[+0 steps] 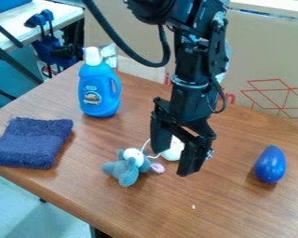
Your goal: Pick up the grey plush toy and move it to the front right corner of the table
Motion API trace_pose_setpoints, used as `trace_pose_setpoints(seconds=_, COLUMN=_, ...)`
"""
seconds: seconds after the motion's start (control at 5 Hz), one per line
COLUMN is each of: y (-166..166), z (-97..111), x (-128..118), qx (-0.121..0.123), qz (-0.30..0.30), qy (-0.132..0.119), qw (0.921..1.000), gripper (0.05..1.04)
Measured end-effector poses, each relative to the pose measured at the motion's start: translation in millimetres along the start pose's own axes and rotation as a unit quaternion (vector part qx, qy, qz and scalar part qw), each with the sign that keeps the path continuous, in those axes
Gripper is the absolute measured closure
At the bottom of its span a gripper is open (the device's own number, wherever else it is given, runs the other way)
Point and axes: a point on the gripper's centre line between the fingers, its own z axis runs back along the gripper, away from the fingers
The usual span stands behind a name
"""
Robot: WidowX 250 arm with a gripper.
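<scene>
Pincer [171,161] — spread wide — near a white object [174,151] and plush toy [124,169].

glossy blue plastic bottle [98,87], rough cloth [32,143]

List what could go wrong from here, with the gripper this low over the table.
The open gripper could snag the thin white cord beside it and drag the plush toy along. Its fingers hang around the white object, so a slight misalignment might push that aside rather than grasp it. The smooth, rounded blue object looks likely to roll if the arm swings right and bumps it.
</scene>
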Motion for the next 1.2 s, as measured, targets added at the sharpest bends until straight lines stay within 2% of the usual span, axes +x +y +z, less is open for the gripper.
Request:
trace_pose_setpoints(seconds=0.2, y=-0.5, z=-8.6, x=-3.0, qx=-0.003, qz=0.0, qy=0.016, qw=0.9999, gripper=0.081)
trace_pose_setpoints(seconds=0.4, y=16.1, z=-4.8, x=-19.9, qx=0.001, qz=-0.001, qy=0.006, qw=1.0, gripper=0.081)
trace_pose_setpoints(seconds=0.6, y=31.3, z=24.6, x=-37.3, qx=0.029, qz=0.001, qy=-0.061, qw=0.9977, gripper=0.081)
trace_pose_setpoints(seconds=0.8, y=45.7, z=30.5, x=-53.4, qx=0.049, qz=0.025, qy=-0.058, qw=0.9968, gripper=0.081)
trace_pose_setpoints(seconds=1.0, y=71.4, z=20.2, x=-65.3, qx=0.049, qz=0.053, qy=-0.04, qw=0.9965, gripper=0.081)
trace_pose_setpoints(seconds=1.2, y=81.6, z=-3.0, x=-63.5, qx=0.002, qz=0.037, qy=-0.056, qw=0.9978, gripper=0.081)
